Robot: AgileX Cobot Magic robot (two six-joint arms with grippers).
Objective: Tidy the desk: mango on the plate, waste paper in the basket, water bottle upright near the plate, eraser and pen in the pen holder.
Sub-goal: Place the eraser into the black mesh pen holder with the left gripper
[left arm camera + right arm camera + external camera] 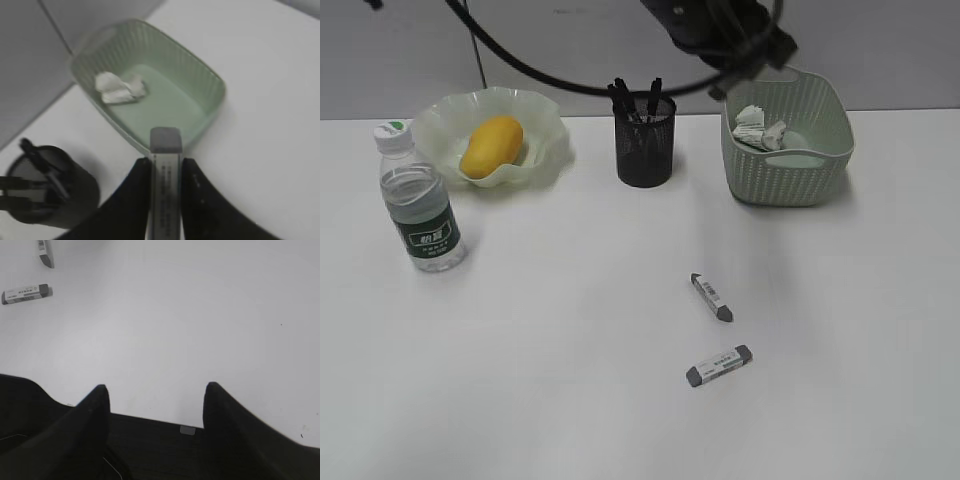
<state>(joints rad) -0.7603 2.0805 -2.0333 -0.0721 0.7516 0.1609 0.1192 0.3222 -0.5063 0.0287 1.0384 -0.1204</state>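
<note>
My left gripper (165,167) is shut on a grey-and-white eraser (165,165), held high above the desk between the black mesh pen holder (50,192) and the basket (210,95). Its arm (735,35) shows at the top of the exterior view. Waste paper (760,128) lies in the basket (788,165). The mango (492,145) rests on the plate (545,125), and the water bottle (417,200) stands upright beside it. Dark pens (635,100) stick out of the pen holder (645,150). My right gripper (156,390) is open over bare desk.
Two more erasers lie on the desk toward the front right, one (711,297) a little behind the other (718,365). They also show at the top left of the right wrist view, as an eraser (27,292) and a second eraser (46,252).
</note>
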